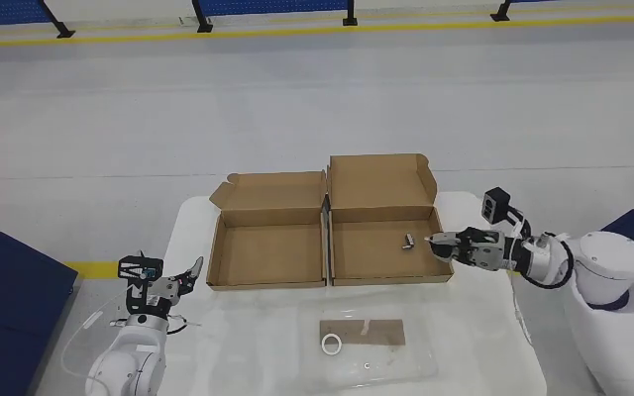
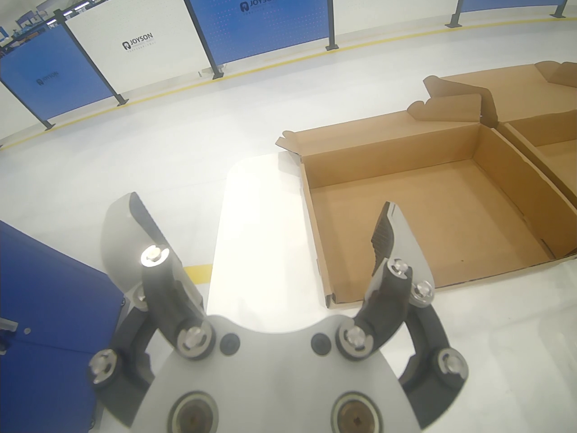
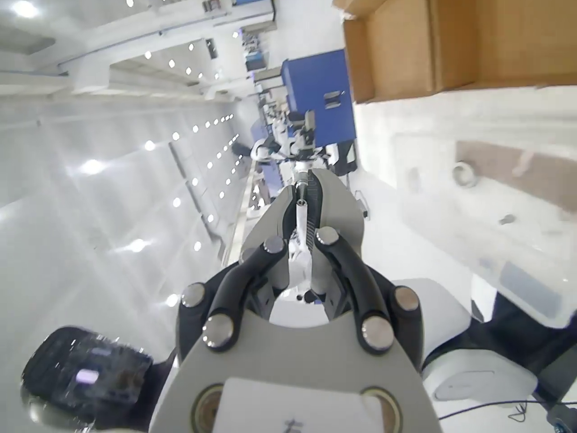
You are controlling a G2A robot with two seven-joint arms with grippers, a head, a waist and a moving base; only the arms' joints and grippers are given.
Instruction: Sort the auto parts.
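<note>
Two open cardboard boxes stand side by side at the table's middle. The left box [image 1: 267, 252] [image 2: 428, 209] is empty. The right box [image 1: 381, 247] holds one small dark part [image 1: 407, 241]. My right gripper [image 1: 434, 241] [image 3: 301, 191] hovers over that box's right edge, shut on a small threaded metal part [image 3: 301, 187]. My left gripper [image 1: 168, 282] [image 2: 261, 214] hangs open with nothing in it above the table's left front corner, short of the empty box. A clear tray [image 1: 416, 364] [image 3: 451, 218] at the front holds a white ring [image 1: 331, 344] [image 3: 464, 174] and another small part [image 3: 507, 219].
A brown card [image 1: 376, 332] [image 3: 509, 168] lies in the clear tray. Both boxes have raised lids at the back. White tabletop shows to the left of the boxes and along the front edge. Blue cabinets stand at the table's left and right.
</note>
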